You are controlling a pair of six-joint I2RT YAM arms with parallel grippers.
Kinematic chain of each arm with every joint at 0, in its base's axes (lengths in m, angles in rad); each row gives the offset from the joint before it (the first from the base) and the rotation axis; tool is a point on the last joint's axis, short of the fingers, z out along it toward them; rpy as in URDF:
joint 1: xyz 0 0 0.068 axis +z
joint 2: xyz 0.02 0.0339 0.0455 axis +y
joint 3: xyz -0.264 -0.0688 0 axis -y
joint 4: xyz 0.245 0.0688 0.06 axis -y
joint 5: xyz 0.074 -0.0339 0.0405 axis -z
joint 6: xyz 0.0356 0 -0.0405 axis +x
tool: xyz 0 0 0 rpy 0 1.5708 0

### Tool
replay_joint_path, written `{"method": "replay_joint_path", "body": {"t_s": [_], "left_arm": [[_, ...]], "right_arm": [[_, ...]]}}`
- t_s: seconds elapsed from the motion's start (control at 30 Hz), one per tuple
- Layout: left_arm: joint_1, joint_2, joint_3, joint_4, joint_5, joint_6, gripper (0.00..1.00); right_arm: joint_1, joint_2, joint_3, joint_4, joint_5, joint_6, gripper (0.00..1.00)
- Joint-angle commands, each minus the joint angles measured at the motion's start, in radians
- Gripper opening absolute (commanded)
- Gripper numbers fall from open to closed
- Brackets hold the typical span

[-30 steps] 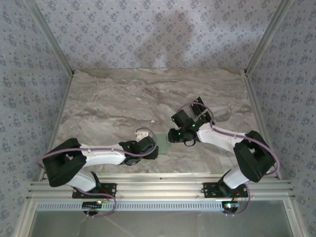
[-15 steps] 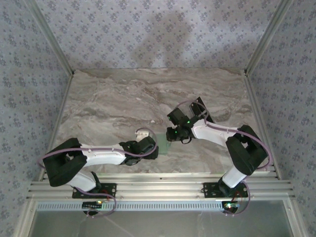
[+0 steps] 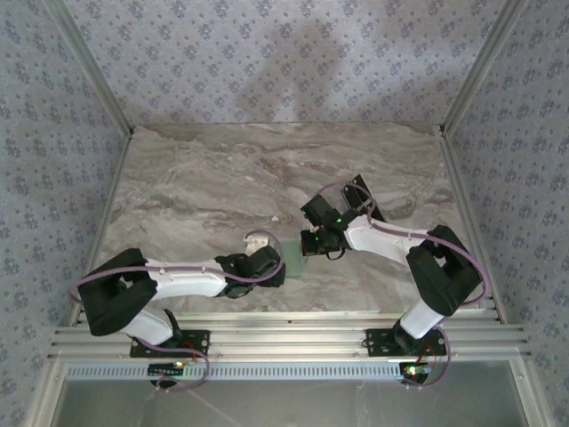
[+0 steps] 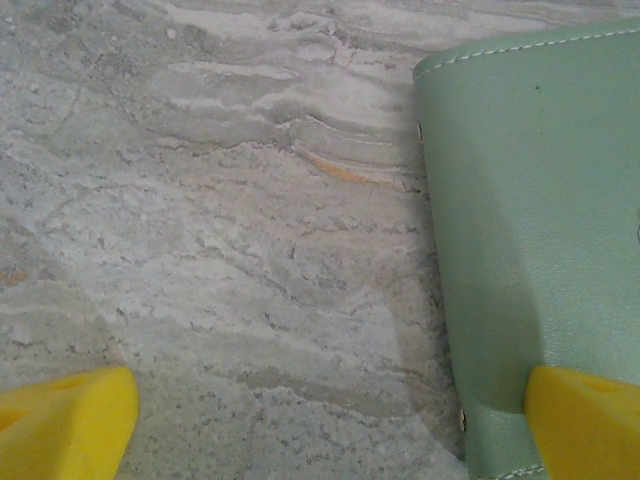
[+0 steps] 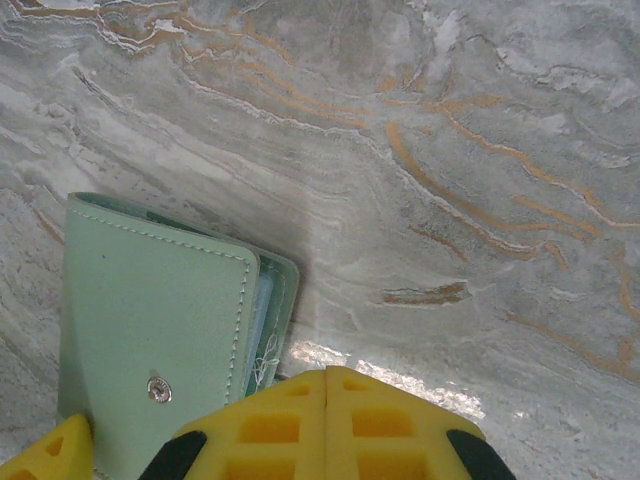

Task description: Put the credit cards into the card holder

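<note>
Card holder [image 5: 150,300]: no legible text, logo or number; plain stitched cover with a bare snap stud.
Tabletop [image 3: 222,178]: no legible marking.
Left arm casing [image 3: 182,283]: no readable label.
Right arm casing [image 3: 391,242]: no readable label.

Top view overhead; both wrist views close, downward, sharing card holder [image 5: 150,310].

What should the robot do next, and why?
Probably slide the shut right pincer toward the open edge of the card holder to pry its cover up: the holder lies folded shut, and one finger of the open left pincer sits on its corner.
</note>
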Motion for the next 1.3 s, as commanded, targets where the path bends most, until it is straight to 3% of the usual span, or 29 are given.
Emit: {"method": "replay_joint_path", "body": {"t_s": [0.0, 0.1, 0.2, 0.3, 0.4, 0.67, 1.13, 1.27], "left_arm": [[-0.002, 0.041, -0.003, 0.029, 0.035, 0.01, 1.0], [-0.002, 0.041, 0.0, 0.026, 0.036, 0.012, 1.0], [-0.002, 0.042, 0.006, 0.021, 0.034, 0.016, 1.0], [-0.002, 0.043, 0.011, 0.02, 0.036, 0.016, 1.0], [-0.002, 0.044, 0.011, 0.023, 0.035, 0.016, 1.0], [-0.001, 0.059, 0.02, 0.033, 0.039, 0.012, 1.0], [-0.001, 0.06, 0.022, 0.03, 0.04, 0.01, 1.0], [-0.001, 0.062, 0.024, 0.029, 0.041, 0.012, 1.0]], "right_arm": [[0.012, -0.034, 0.0, -0.019, 0.005, -0.004, 0.0], [0.014, -0.062, -0.002, -0.025, 0.012, 0.009, 0.0], [0.018, -0.099, -0.005, -0.038, 0.028, 0.023, 0.31], [0.027, -0.123, -0.012, -0.047, 0.035, 0.032, 0.43], [0.035, -0.112, -0.016, -0.053, 0.039, 0.032, 0.46], [0.034, -0.039, -0.019, -0.049, 0.043, 0.023, 0.44], [0.013, -0.007, -0.02, -0.024, 0.033, 0.011, 0.13], [0.014, -0.014, -0.027, -0.018, 0.028, 0.011, 0.12]]}}
